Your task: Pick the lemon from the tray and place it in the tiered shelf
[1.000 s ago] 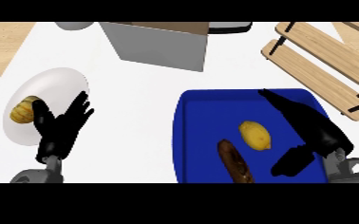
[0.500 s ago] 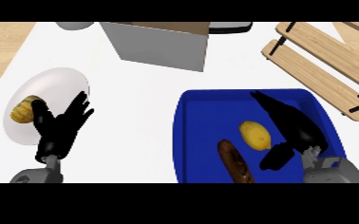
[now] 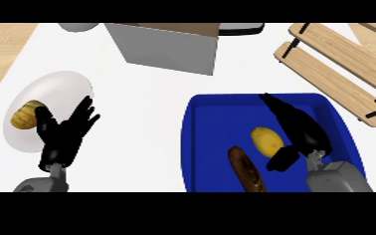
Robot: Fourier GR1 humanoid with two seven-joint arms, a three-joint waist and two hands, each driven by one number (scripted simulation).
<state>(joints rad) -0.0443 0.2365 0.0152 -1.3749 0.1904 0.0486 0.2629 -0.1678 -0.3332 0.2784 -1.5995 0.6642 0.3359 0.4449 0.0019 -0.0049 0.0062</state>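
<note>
we see the lemon just left of our open right robot hand (thumb below it), long axis slanting from upper left to lower right in the tray.

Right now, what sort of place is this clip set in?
Probably a kitchen counter: a lemon on a blue tray, a white plate with food, and a wooden shelf beside them.

Small yellow oval lemon lies in deep-blue rectangular plastic tray, near centre. Light wooden slatted tiered shelf stands upper right, well apart.
</note>
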